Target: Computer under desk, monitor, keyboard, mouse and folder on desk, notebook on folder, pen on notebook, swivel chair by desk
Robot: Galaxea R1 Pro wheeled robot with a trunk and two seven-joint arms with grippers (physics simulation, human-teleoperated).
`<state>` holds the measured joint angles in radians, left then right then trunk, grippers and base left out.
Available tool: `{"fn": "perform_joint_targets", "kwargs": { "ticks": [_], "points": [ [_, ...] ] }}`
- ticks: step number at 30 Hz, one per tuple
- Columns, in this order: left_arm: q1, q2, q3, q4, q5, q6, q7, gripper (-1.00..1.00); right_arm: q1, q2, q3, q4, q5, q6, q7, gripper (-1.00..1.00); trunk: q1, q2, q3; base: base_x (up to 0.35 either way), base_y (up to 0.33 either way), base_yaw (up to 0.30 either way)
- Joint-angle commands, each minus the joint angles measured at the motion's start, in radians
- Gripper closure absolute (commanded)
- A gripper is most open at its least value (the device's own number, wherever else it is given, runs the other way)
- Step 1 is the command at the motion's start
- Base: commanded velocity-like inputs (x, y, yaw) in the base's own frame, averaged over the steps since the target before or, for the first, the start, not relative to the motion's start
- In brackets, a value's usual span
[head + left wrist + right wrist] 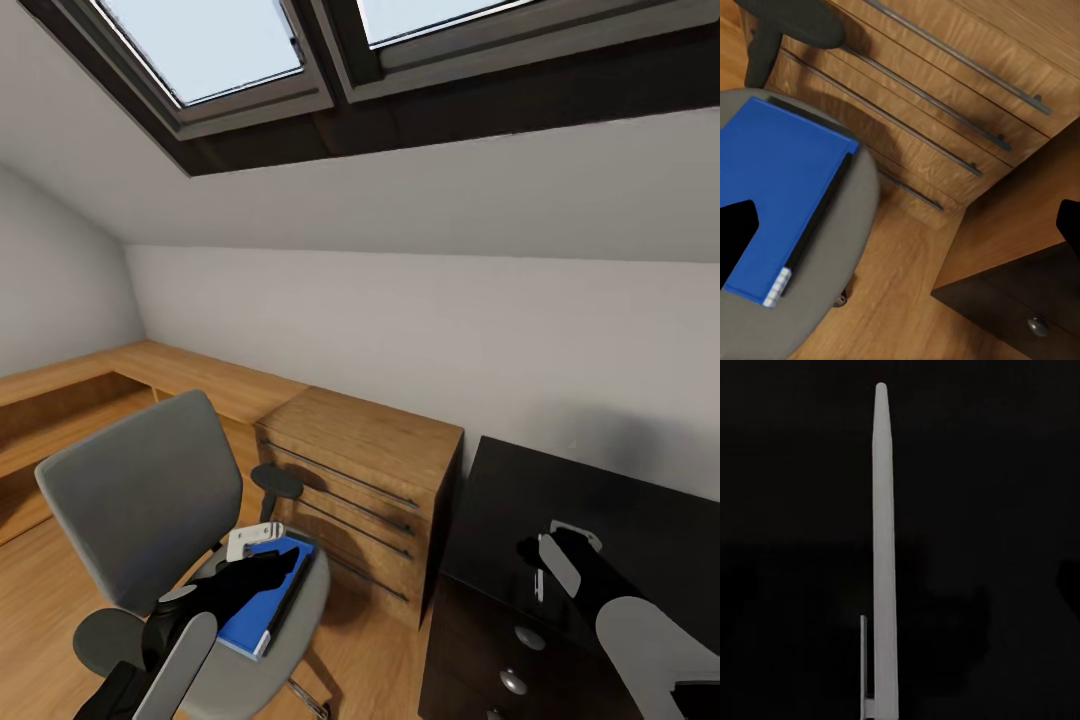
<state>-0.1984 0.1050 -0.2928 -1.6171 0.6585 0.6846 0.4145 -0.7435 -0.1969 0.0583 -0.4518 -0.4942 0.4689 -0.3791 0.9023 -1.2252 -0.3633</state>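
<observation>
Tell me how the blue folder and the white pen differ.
The folder is a broad, flat, bright blue rectangle with a black spine; the pen is a slim white stick tapering to a rounded tip. The folder lies on the grey swivel chair seat, while the pen lies on a glossy black surface. Both lie flat.

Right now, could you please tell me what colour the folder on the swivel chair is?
Bright blue folder with a black spine, clearest in the left wrist view.

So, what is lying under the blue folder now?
The folder lies flat on the grey seat of the swivel chair. The left gripper hovers over it. Whether anything is between folder and seat cannot be seen; the folder covers that part.
</observation>
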Motion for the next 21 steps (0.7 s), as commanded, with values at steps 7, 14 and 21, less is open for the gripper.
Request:
{"fn": "perform_joint_targets", "kwargs": {
  "ticks": [7, 14, 21],
  "points": [
    [-0.001, 0.001, -0.001, -0.001, 0.01, 0.001, 0.01, -1.0, 0.001, -0.002, 0.004, -0.112, -0.01, 0.006, -0.011, -1.0, 0.0, -0.001, -0.001, 0.0, 0.0, 0.0],
    [-0.001, 0.002, 0.0, -0.001, 0.01, 0.001, 0.01, -1.0, 0.096, 0.001, 0.003, -0.496, -0.022, 0.073, -0.026, -1.0, 0.0, -0.001, -0.001, 0.0, 0.0, 0.0],
    [-0.001, 0.004, 0.001, -0.001, 0.01, 0.001, 0.01, -1.0, 0.113, 0.01, 0.003, -0.554, -0.026, 0.118, -0.028, -1.0, 0.0, -0.001, -0.001, 0.0, 0.0, 0.047]
  ]
}}
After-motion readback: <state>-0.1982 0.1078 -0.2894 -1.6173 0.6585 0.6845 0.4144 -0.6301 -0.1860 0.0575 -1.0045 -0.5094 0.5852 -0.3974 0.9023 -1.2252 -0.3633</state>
